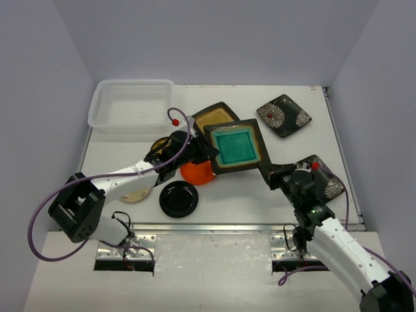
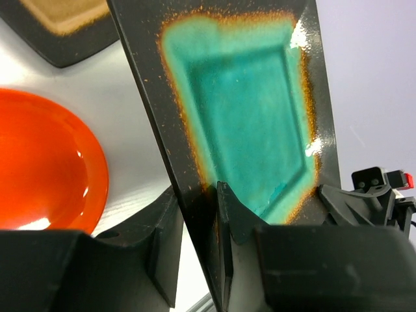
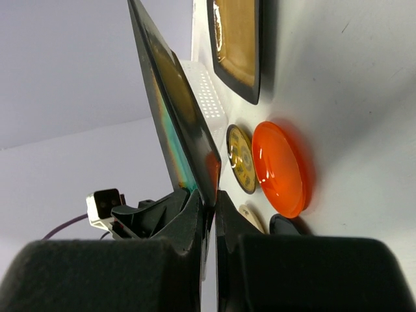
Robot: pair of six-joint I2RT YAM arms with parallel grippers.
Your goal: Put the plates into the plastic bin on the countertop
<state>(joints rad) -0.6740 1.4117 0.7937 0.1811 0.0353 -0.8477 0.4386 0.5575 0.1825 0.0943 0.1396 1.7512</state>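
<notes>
Countertop (image 1: pixel 247 201) is flat, white and matte, with pale lilac walls closing three sides. Mid-counter, the square teal-glazed plate with a dark rim (image 1: pixel 235 147) hangs lifted and tilted, glazed face upward, spanning left to right. The left gripper (image 2: pixel 209 201) and right gripper (image 3: pixel 211 201) each clamp an opposite edge.

- The teal square plate (image 2: pixel 247 110) is glazed and glossy, with bright highlights; its dark rim carries a rough-looking rust speckle.
- The orange plate (image 2: pixel 45 169) is smooth, with a wet-looking shine.
- The black round plate (image 1: pixel 179 198) is glossy.
- The amber square plate (image 1: pixel 213 117) has a satin glaze inside a dark rim.
- The plastic bin (image 1: pixel 133 104) is translucent white plastic with lattice sides.
- The countertop (image 1: pixel 247 195) is matt white.
- The rail (image 1: pixel 214 227) is dull brushed metal.
</notes>
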